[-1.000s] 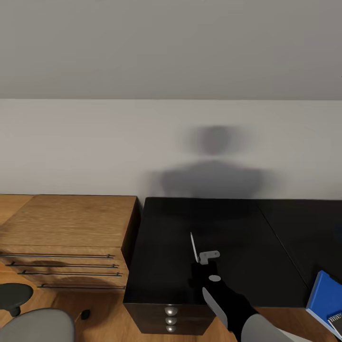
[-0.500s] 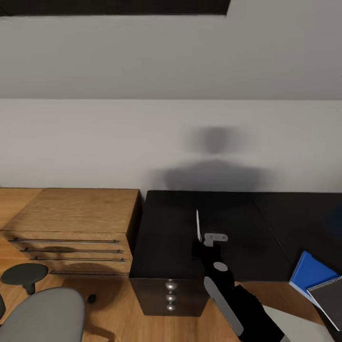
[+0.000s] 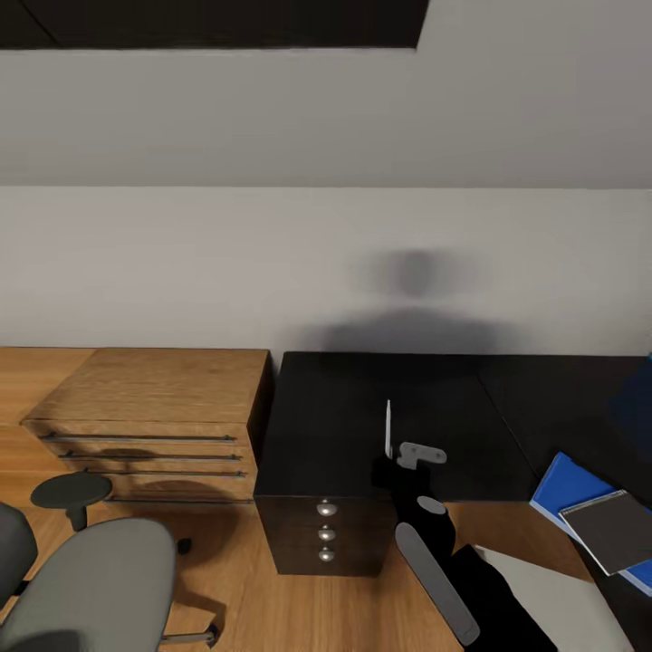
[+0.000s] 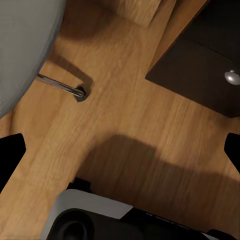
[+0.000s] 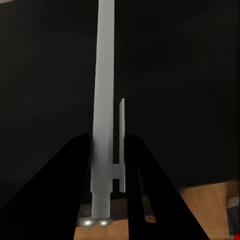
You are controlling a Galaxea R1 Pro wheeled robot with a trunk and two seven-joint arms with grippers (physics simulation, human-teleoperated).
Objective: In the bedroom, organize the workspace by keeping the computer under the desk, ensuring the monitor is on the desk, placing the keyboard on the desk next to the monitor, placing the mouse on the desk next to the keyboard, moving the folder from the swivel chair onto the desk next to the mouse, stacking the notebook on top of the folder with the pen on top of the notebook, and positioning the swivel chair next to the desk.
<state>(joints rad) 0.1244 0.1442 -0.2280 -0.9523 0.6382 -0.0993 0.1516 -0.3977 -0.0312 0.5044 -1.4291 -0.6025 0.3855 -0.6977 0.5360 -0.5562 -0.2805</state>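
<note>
Camera has drawn back since the earlier frame, bringing more floor and the swivel chair (image 3: 86, 580) into view. Right tool (image 3: 391, 466) is closed on the pen (image 3: 388, 429), held upright over the desk (image 3: 362, 417), judged ready for later stacking. Folder (image 3: 561, 484) with notebook (image 3: 614, 530) on it lies well right of that tool. Right arm reaches forward from below. Left tool (image 4: 120, 155) hangs spread wide, empty, above the floor (image 4: 125, 125)

Glossy black desk (image 3: 362, 407) beside a light wooden dresser (image 3: 154, 398). Bright blue folder (image 3: 566, 484) under a dark grey notebook (image 3: 616, 530). Grey swivel chair (image 3: 91, 580) on a warm wood floor (image 4: 140, 120).
</note>
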